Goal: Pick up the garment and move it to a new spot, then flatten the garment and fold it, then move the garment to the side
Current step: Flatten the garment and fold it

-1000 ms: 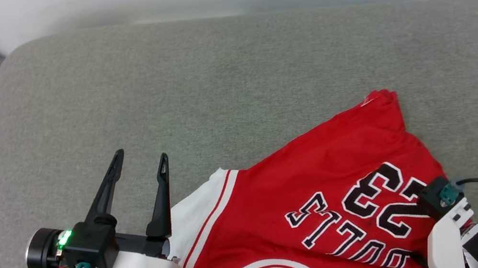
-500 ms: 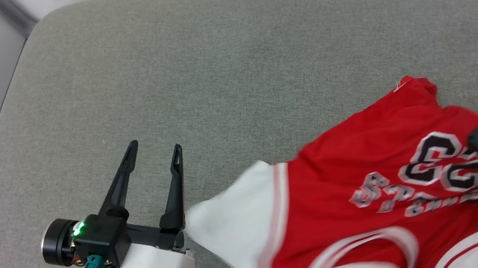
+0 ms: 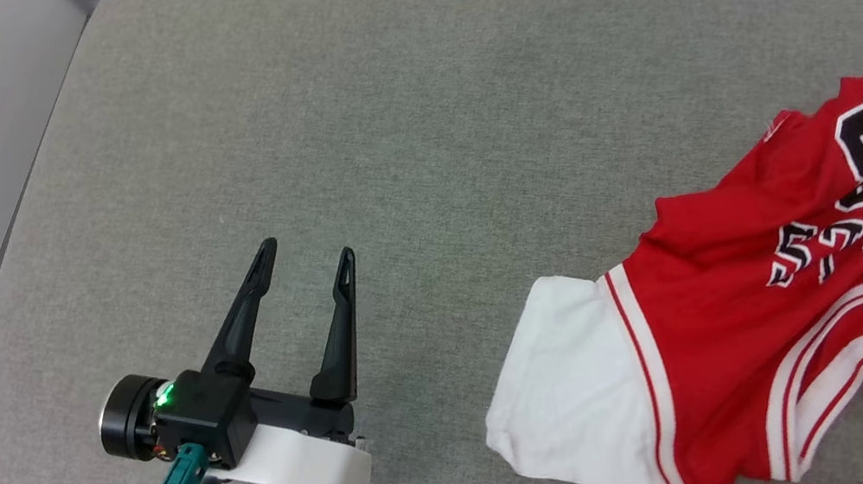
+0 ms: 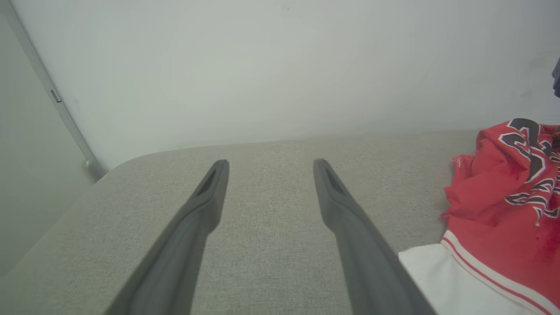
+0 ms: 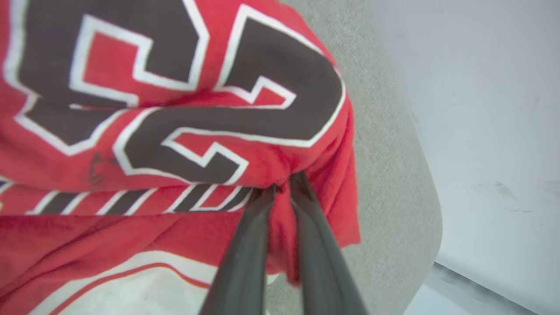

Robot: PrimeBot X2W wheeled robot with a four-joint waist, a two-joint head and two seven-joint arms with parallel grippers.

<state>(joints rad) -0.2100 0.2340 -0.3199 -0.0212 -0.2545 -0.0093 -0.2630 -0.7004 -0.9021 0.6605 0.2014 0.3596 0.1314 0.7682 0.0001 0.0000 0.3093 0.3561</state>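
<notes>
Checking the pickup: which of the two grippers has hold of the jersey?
The right gripper, pinched shut on a red fold of the garment; the left gripper stands open over the grey cushion.

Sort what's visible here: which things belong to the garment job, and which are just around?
Job: garment, red jersey; right gripper, shut on its red fabric; left gripper, open, apart from it.
Just around: grey cushion under the garment; pale wall.

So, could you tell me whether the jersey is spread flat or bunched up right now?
Bunched up. The garment is creased, its lettering warped, and the right gripper pinches a fold of red cloth by the number.
</notes>
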